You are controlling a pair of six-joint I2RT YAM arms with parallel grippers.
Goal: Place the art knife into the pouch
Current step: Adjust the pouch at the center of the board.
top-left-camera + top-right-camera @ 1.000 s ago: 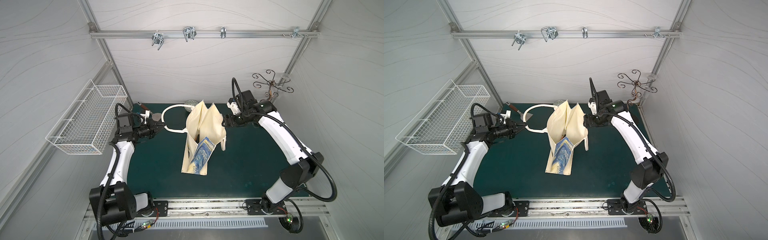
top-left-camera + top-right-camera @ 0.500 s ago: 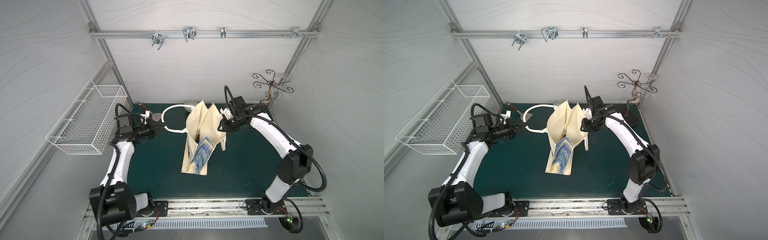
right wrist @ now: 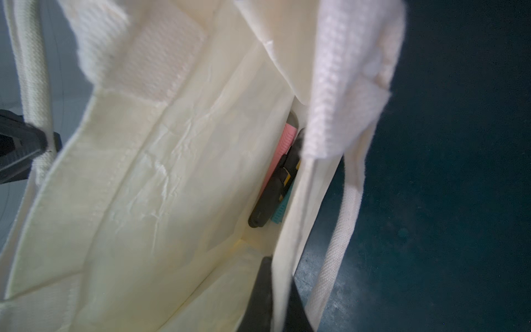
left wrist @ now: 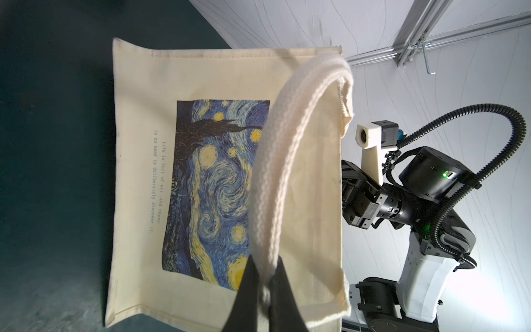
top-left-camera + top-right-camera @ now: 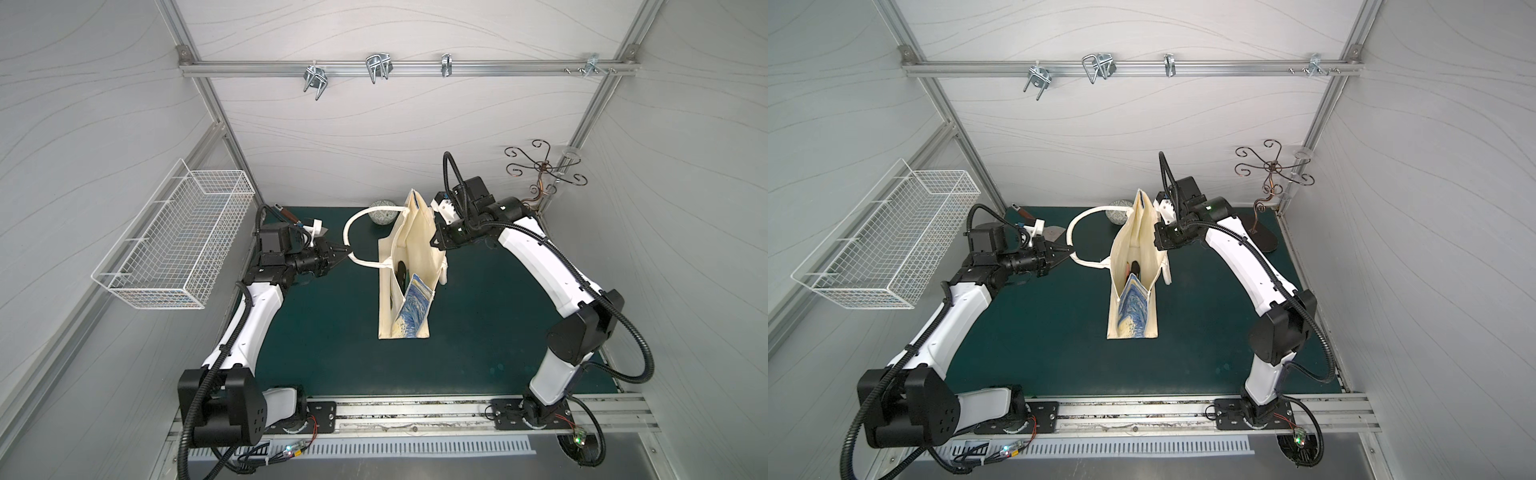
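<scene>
The green tabletop (image 5: pixel 332 332) is carrying the pouch (image 5: pixel 419 249), which is standing upright with its mouth pulled wide. A second ago the right tool (image 5: pixel 436 241) was hanging spread just beside the pouch, clear of the cloth. Now it has come in and is clenching the top edge of the wall on its own side, one finger inside and one outside. The left tool (image 5: pixel 347 250) has moved right, toward the middle of the table, pinching the white handle (image 4: pixel 275 172) and drawing it away from the pouch.

The art knife (image 3: pixel 275 184), black with yellow, is lying inside the pouch, low against the wall on the right arm's side, beside a pink thing (image 3: pixel 287 140) and a teal thing (image 3: pixel 280 212). Its long axis is running along that wall. Which end is the blade I cannot tell.
</scene>
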